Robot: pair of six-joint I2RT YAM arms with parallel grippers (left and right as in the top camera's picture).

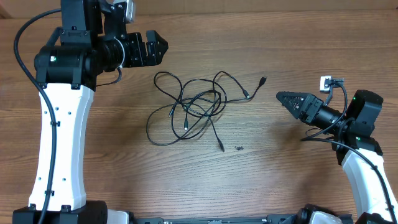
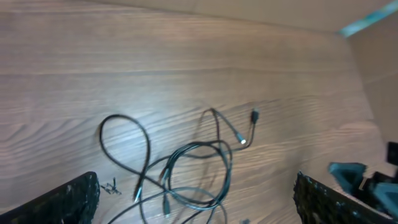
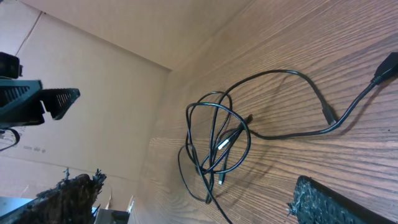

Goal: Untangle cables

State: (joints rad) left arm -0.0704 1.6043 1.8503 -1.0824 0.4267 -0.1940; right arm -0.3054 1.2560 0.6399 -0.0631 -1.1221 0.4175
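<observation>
The cables (image 1: 193, 106) lie as a tangled bundle of thin black loops in the middle of the wooden table, with one strand running right to a small plug (image 1: 262, 81). They also show in the left wrist view (image 2: 186, 162) and in the right wrist view (image 3: 217, 137). My left gripper (image 1: 157, 48) is open and empty, above the table up and left of the bundle. My right gripper (image 1: 287, 99) is open and empty, to the right of the bundle and pointing at it. Neither gripper touches a cable.
A small dark speck (image 1: 239, 148) lies on the table below and right of the bundle. A small white and black part (image 1: 326, 82) sits near the right arm. Cardboard walls (image 3: 93, 68) border the table.
</observation>
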